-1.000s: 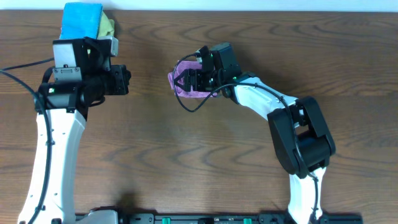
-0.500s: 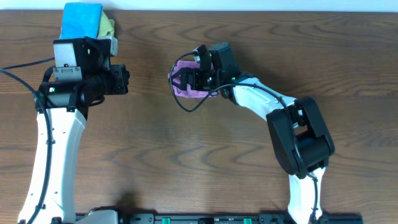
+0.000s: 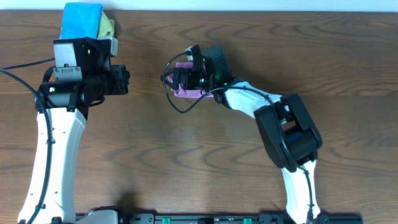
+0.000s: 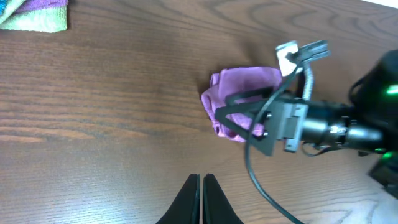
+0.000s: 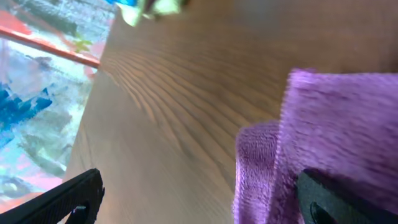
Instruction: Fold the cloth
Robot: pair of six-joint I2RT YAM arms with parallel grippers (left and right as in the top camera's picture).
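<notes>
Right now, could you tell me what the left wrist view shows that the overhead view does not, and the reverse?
Only the left wrist view: the left gripper with its fingertips pressed shut, and the bunched folds of the cloth seen close up. Only the overhead view: the left arm and right arm end to end. Both: the right gripper open over the cloth, the yellow-green cloth off at the far edge, and the table.

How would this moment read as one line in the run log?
cloth: bunched, unheld | right gripper: open at cloth | left gripper: shut, empty, away from cloth
</notes>
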